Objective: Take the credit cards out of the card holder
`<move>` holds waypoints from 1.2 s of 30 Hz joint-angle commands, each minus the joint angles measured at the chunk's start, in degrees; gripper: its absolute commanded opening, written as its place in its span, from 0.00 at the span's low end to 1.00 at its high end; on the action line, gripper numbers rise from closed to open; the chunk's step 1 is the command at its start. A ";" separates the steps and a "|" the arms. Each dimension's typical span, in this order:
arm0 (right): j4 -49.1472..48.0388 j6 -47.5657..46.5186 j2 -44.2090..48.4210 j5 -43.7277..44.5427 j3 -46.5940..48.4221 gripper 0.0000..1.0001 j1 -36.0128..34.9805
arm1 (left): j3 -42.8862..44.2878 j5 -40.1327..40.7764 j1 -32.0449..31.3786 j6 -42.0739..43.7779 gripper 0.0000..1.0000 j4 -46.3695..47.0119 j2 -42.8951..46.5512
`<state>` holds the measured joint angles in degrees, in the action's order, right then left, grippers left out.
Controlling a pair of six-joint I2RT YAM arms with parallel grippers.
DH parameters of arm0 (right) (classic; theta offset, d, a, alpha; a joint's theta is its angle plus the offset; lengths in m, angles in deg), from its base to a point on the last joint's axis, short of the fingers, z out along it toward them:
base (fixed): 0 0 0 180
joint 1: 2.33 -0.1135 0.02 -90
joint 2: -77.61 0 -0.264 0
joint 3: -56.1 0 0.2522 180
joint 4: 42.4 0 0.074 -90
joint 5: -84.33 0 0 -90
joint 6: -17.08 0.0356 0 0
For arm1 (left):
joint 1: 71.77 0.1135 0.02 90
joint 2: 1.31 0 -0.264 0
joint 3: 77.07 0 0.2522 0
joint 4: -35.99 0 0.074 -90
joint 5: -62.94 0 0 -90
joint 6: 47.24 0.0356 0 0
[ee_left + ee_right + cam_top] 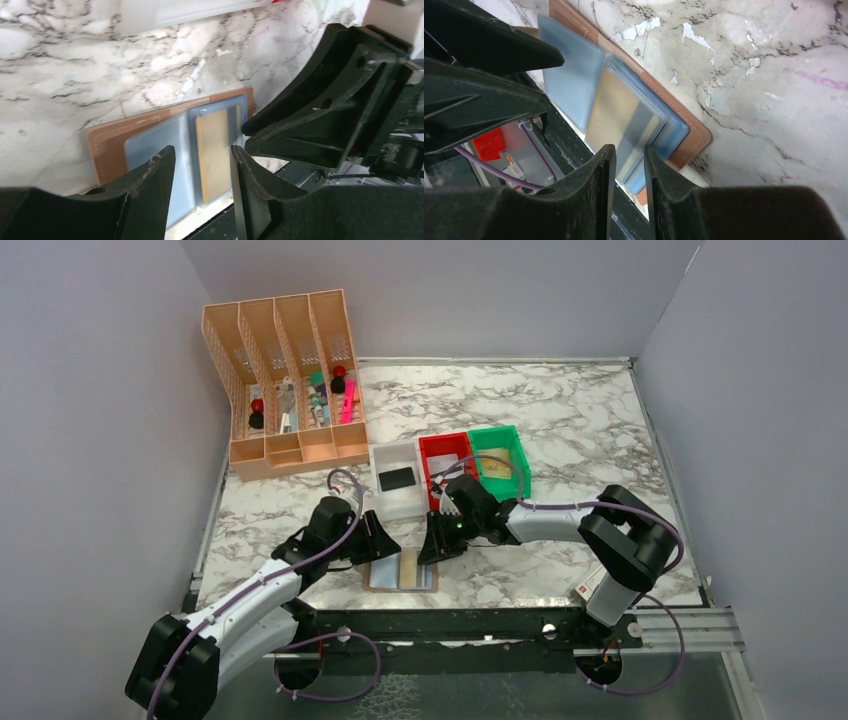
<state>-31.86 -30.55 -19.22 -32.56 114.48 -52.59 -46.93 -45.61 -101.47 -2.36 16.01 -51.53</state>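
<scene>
Over the card holder [150, 142], left gripper [202, 156] and right gripper [630, 152] hang part-open, empty.

A robotics lab test cell: plain grey panels [100, 390] wall in a marble-patterned bench [580, 420] on three sides. The cabled left arm [255, 595] and right arm [550, 522] are bolted to a black rail [450, 622] at the frame's bottom. A peach desk organiser [290, 445] stands upper left.

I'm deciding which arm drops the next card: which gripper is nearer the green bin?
Right. The right gripper sits just base-side and left of the green bin. The left gripper is farther left, at the card holder's left half.
</scene>
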 commanded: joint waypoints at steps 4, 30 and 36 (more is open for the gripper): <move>0.25 -0.07 -3.53 0.53 0.09 0.33 -0.37 | -1.60 6.38 0.00 -0.89 0.48 -5.73 -0.56; 19.63 -3.80 -2.72 25.10 11.39 0.37 -7.69 | -9.08 4.12 -1.07 -6.47 0.25 -2.88 5.30; 15.84 -2.98 -0.84 17.18 11.21 0.35 -7.62 | -9.09 4.18 -1.08 -6.31 0.22 -2.85 5.25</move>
<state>-15.03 -33.18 -20.93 -12.96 125.85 -60.35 -54.97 -41.11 -102.27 -9.49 16.12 -45.73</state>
